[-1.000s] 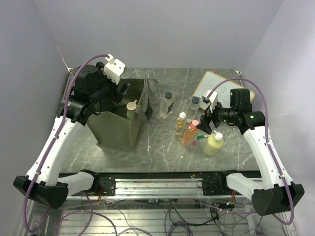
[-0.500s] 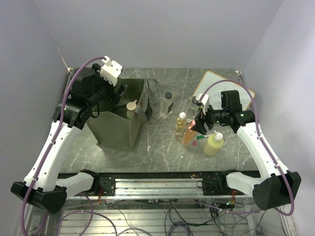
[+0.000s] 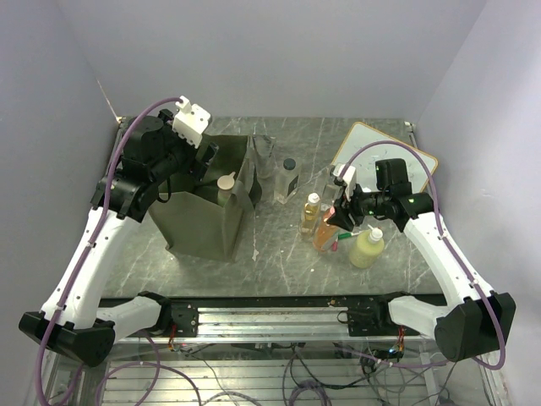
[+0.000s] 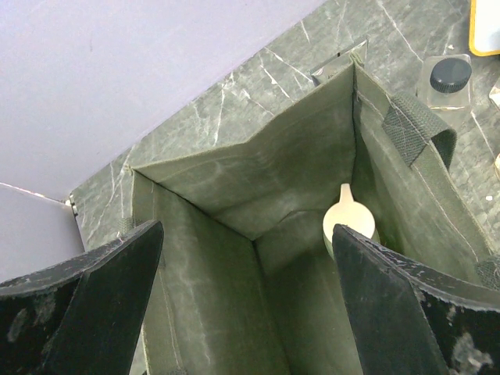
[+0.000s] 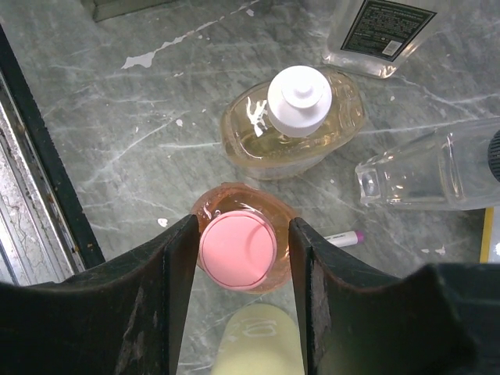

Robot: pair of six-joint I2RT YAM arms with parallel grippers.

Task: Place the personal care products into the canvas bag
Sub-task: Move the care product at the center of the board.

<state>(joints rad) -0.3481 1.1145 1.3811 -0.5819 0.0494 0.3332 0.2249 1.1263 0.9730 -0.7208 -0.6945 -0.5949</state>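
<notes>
The olive canvas bag [image 3: 203, 224] stands open at the left, with a pale bottle with a beige cap [image 4: 348, 223] inside it. My left gripper [image 4: 246, 258] hangs wide open above the bag's mouth, holding nothing. My right gripper [image 5: 244, 226] has come down over the orange bottle with a pink cap [image 5: 237, 248]. Its fingers stand close on either side of the cap, with a thin gap still showing. An amber bottle with a white cap [image 5: 297, 117] stands just beyond. A pale yellow-green bottle [image 5: 258, 344] is just to the right of the orange one.
Clear bottles with dark caps [image 3: 287, 179] [image 3: 334, 182] stand mid-table, and another clear one [image 3: 265, 156] is by the bag. A marker [image 5: 340, 237] lies beside the orange bottle. The whiteboard [image 3: 380, 148] lies at the back right.
My right gripper moved left and down over the orange bottle, and its jaws narrowed around the cap. The left arm barely moved above the bag.
</notes>
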